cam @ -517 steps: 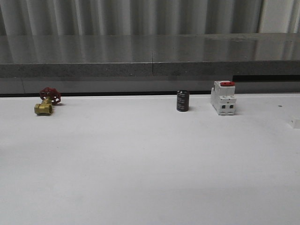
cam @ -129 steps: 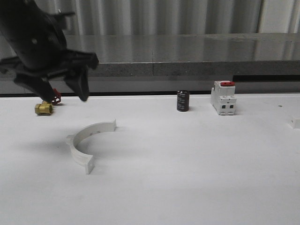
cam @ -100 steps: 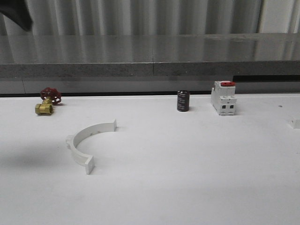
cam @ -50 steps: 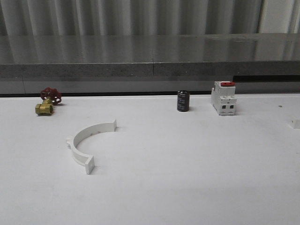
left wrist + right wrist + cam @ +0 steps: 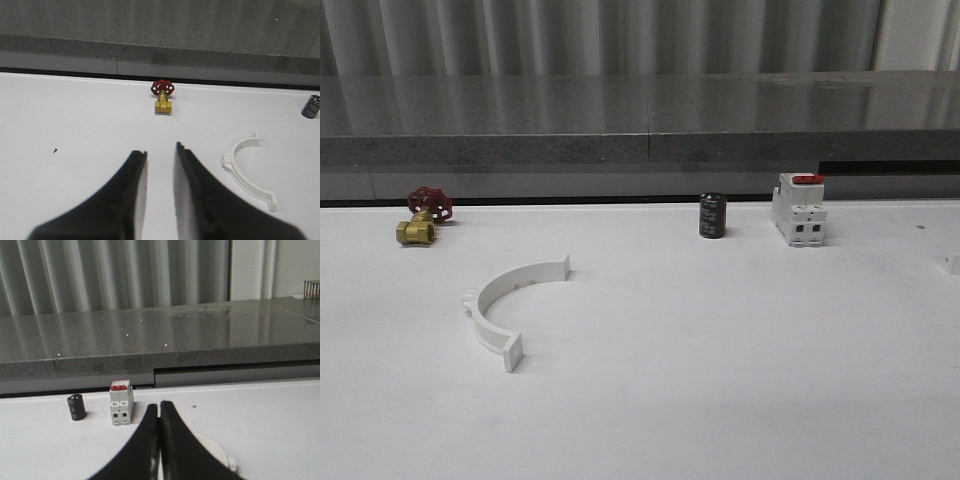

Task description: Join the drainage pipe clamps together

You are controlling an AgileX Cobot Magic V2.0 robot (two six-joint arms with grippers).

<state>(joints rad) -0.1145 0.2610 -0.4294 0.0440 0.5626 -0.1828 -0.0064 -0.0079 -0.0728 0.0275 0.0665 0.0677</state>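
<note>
One white drainage pipe clamp (image 5: 525, 277) lies flat on the left part of the white table (image 5: 720, 380), its open side facing right and nothing touching it. In the left wrist view that half-ring (image 5: 247, 170) lies off to one side of my left gripper (image 5: 160, 150), which is open, empty and held above bare table. My right gripper (image 5: 159, 404) is shut with nothing between its fingers. A second white curved clamp (image 5: 216, 445) lies on the table behind the right fingers, mostly hidden by them.
A brass valve with a red handwheel (image 5: 420, 218) stands at the back left. A black cylinder (image 5: 712, 215) and a white breaker with a red top (image 5: 799, 210) stand at the back right. A small white piece (image 5: 950, 263) shows at the right edge. A grey ledge (image 5: 640, 148) bounds the far side.
The table's left part was bare 5.2 s ago; then the left arm hung over the half-ring lying there and pulled back out of the front view. The last half second shows no movement of the things on the table.
</note>
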